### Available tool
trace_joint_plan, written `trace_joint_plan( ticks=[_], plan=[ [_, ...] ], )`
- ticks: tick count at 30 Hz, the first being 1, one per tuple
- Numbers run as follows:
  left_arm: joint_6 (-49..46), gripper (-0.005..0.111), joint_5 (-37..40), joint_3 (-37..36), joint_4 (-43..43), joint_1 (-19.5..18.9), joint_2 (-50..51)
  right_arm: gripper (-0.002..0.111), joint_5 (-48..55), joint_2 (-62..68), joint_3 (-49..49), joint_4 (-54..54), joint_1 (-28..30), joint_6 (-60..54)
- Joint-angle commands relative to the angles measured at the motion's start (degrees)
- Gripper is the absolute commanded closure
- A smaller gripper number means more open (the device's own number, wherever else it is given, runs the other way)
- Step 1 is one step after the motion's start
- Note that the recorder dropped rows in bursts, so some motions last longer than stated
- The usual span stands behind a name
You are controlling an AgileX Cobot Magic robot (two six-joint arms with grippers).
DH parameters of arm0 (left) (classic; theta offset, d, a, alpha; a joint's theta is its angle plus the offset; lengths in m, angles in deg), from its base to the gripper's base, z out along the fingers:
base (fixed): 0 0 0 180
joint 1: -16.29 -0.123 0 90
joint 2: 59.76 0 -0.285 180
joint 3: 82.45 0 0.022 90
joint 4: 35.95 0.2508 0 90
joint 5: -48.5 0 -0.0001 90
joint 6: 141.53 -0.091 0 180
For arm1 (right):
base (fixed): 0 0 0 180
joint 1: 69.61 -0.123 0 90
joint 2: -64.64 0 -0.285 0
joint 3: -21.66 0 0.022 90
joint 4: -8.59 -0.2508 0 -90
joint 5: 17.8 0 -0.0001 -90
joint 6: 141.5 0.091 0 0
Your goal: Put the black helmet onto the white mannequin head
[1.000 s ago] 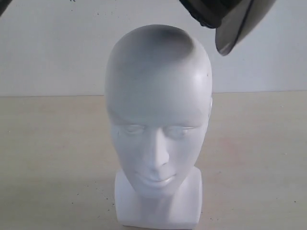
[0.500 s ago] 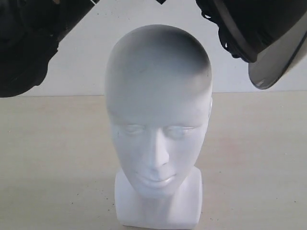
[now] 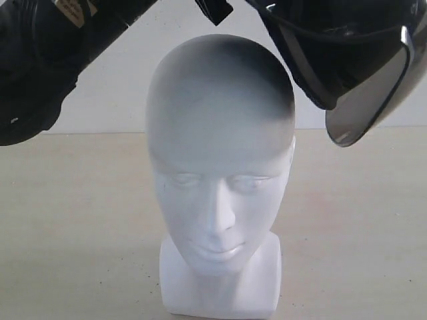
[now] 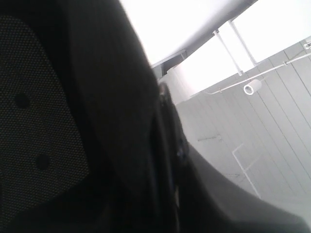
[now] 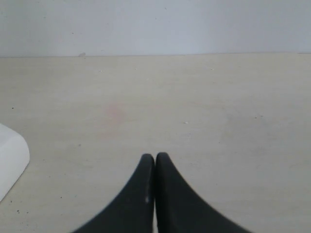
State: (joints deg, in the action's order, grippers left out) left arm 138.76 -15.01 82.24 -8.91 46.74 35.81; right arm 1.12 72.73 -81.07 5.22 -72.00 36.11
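The white mannequin head [image 3: 220, 167] stands upright on the table, face to the exterior camera. The black helmet [image 3: 333, 47] hangs tilted in the air just above and right of its crown, not touching it, smoky visor [image 3: 370, 93] pointing down to the right. My left arm [image 3: 40, 67] fills the top left. In the left wrist view the helmet's padded lining [image 4: 39, 126] and rim fill the left and bottom of the picture; my left gripper [image 4: 163, 174] is lost in the dark at the rim, carrying the helmet. My right gripper [image 5: 155, 158] is shut and empty, low over the table.
The pale wooden table [image 5: 194, 97] runs back to a plain white wall. A corner of the mannequin's white base [image 5: 9, 155] shows in the right wrist view, off to one side of the shut fingers.
The helmet has come down and moved left toward the head's crown. My left arm has come into the top left of the exterior view and sunk lower.
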Motion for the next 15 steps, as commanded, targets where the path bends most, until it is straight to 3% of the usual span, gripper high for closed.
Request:
trace_joint_plan(
  ticks=[1,15],
  plan=[
    [0.2,0.102,-6.4,0.4,-0.8,-1.7,-1.4,0.109,-0.3,-0.3,0.0,0.2,0.1,-0.1],
    [9.5,0.102,-6.4,-0.1,6.3,-6.0,-1.4,0.109,-0.3,-0.3,0.0,0.2,0.1,-0.1]
  ],
)
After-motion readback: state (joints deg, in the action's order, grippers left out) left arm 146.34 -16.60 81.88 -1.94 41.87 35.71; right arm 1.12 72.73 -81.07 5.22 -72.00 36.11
